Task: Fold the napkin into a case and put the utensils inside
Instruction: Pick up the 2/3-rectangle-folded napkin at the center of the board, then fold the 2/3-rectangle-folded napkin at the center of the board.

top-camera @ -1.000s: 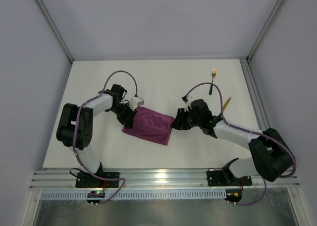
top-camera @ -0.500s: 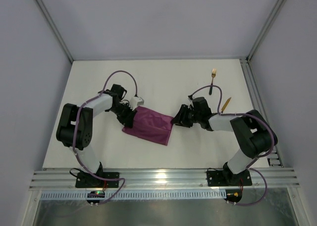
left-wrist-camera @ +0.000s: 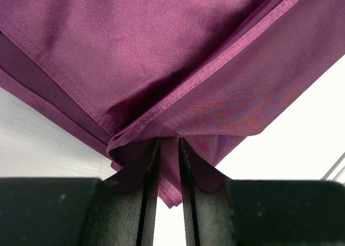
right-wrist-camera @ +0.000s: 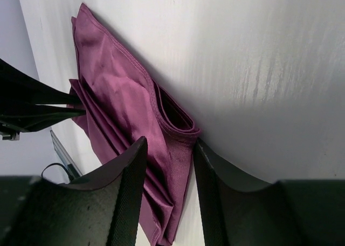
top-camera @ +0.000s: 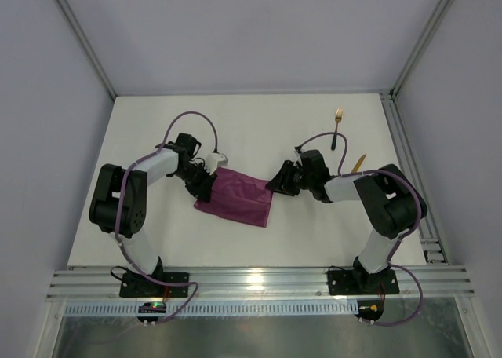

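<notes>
The magenta napkin point(top-camera: 235, 197) lies folded into an oblong on the white table. My left gripper point(top-camera: 205, 184) is at its left edge, near the front left corner. In the left wrist view the left gripper point(left-wrist-camera: 168, 149) is slightly open over a fold of the napkin point(left-wrist-camera: 161, 52). My right gripper point(top-camera: 276, 184) is at the napkin's right corner. In the right wrist view it point(right-wrist-camera: 168, 159) stands open, its fingers straddling the layered edge of the napkin point(right-wrist-camera: 124, 106). The gold fork point(top-camera: 337, 127) and the knife point(top-camera: 358, 164) lie far right, apart from both grippers.
A metal rail point(top-camera: 401, 150) runs along the table's right edge just beyond the knife. Another rail point(top-camera: 259, 283) lies along the front by the arm bases. Grey walls enclose the table on the left, back and right.
The right arm's elbow has swung inward and its gripper has shifted slightly toward the far side at the napkin's right corner. The left arm and the napkin have stayed put.
</notes>
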Controlling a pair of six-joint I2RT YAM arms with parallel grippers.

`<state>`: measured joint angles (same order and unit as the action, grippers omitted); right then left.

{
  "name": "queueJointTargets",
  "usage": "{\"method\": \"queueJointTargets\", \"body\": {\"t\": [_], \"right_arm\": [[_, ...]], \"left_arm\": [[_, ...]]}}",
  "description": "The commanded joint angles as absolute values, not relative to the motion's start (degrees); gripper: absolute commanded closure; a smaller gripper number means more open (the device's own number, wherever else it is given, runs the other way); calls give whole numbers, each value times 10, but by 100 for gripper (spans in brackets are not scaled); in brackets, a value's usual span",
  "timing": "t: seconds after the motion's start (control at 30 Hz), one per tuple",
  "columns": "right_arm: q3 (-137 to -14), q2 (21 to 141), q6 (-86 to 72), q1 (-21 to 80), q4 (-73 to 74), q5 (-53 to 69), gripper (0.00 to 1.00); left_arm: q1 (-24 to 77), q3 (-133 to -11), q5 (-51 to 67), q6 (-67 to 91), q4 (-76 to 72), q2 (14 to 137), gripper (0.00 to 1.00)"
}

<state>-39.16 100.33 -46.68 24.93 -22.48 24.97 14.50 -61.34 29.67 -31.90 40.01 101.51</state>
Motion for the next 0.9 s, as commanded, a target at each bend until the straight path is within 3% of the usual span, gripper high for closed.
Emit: {"method": "queueJointTargets", "body": {"t": [0.0, 0.07, 0.1, 0.3, 0.87], "right_arm": [[-398, 1015, -429, 252, -202, 214, 63], [-405, 1011, -413, 256, -201, 216, 70], [-408, 1008, -397, 260, -194, 213, 78], [-421, 984, -337, 275, -188, 206, 96], [-392, 857, -118, 451, -155, 76, 96]], "left_arm": [[144, -612, 276, -329, 372, 1025, 78], [144, -613, 278, -328, 373, 1028, 78], [144, -613, 277, -329, 373, 1029, 78], [144, -621, 272, -318, 375, 1040, 78], [145, -645, 258, -297, 395, 1078, 78]]}}
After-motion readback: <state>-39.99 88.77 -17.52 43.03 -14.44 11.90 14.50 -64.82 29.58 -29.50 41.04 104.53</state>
